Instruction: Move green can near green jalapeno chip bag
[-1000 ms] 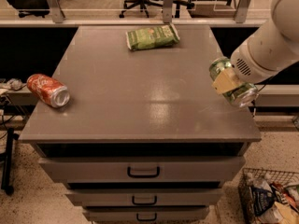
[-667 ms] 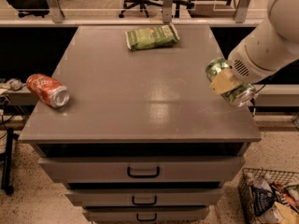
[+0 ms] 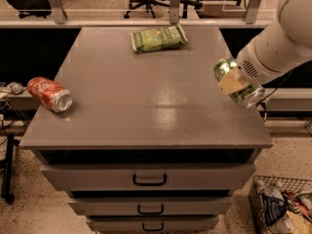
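The green can [image 3: 243,92] lies tilted in my gripper [image 3: 233,83], which is shut on it and holds it above the table's right edge. A pale finger pad [image 3: 230,84] crosses the can's side. My white arm comes in from the upper right. The green jalapeno chip bag [image 3: 158,38] lies flat at the far middle of the grey table [image 3: 146,111], well to the left of and beyond the can.
A red-orange can [image 3: 49,94] lies on its side near the table's left edge. Drawers with dark handles [image 3: 149,180] are below the tabletop. A wire basket [image 3: 282,209] of packets stands on the floor at the lower right. Office chairs are behind.
My gripper with the green can has shifted slightly to the left over the table's right edge. The chip bag and red-orange can have not moved.
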Motion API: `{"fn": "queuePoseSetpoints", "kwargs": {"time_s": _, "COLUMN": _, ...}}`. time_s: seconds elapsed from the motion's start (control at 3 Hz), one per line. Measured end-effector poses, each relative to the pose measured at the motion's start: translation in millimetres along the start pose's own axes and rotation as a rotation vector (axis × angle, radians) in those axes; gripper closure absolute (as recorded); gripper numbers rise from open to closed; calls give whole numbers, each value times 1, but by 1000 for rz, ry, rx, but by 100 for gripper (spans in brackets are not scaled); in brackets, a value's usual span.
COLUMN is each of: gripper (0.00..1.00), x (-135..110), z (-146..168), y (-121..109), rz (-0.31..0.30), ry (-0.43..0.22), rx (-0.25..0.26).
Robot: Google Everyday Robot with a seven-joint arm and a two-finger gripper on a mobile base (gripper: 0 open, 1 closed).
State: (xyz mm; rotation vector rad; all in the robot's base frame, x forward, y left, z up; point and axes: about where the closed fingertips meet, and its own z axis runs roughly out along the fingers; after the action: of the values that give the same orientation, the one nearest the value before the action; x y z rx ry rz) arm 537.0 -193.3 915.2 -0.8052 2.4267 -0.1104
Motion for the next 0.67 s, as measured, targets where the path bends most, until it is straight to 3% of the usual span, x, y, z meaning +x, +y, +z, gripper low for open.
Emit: {"fn": "queuePoseSetpoints", "kwargs": {"time_s": 0.67, "gripper": 100, "x": -52, "z": 15, "y": -44, "rz": -8, "ry": -152, "rx": 94}}
